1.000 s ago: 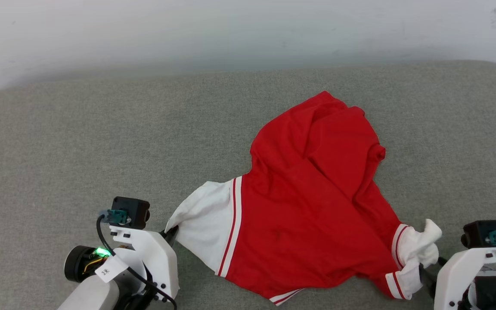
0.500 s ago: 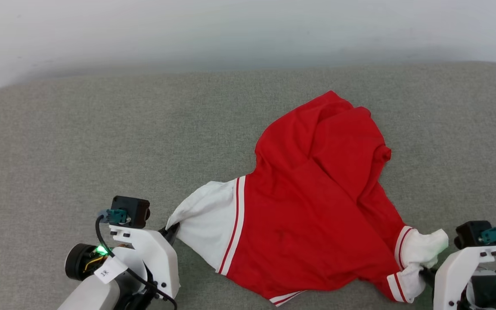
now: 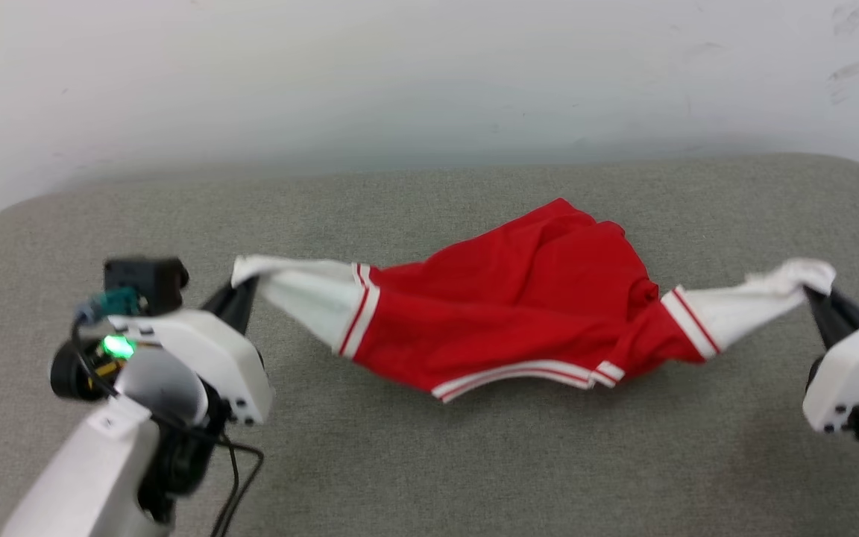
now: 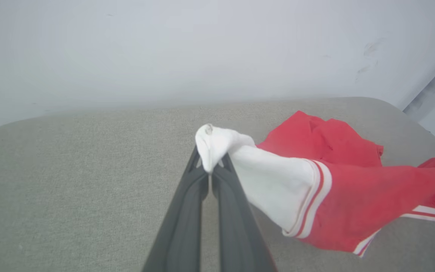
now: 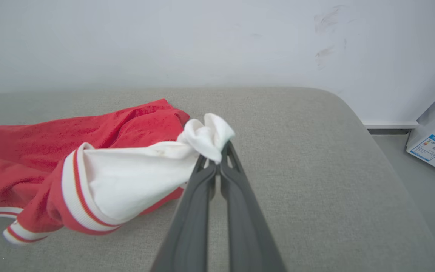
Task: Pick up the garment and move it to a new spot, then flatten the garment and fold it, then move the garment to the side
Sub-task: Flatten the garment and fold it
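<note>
A pale wall [image 3: 429, 74] runs across the top of the head view. Below it a grey padded surface [image 3: 429, 462] takes up the rest of that frame.

The shirt [image 3: 519, 321] hangs in the middle of the head view, stretched from left to right between the two arms. Its red body is bunched and sags at the centre, with the red-and-white striped hem along its lower edge. One white sleeve [image 3: 303, 294] is pulled out toward the left of the frame, and the other white sleeve [image 3: 743, 306] toward the right.

The left gripper [image 3: 239, 294], at the middle left of the head view, is clamped on the tip of its sleeve. In the left wrist view its dark fingers [image 4: 187, 211] meet at the centre, with a knot of white cloth pinched at their ends. The right gripper [image 3: 817, 298], at the middle right edge, is likewise closed on the end of the other sleeve. In the right wrist view its fingers [image 5: 240, 211] press together on the white bunch.

A white box [image 5: 434, 151] with a blue label sits at the right edge of the right wrist view.
</note>
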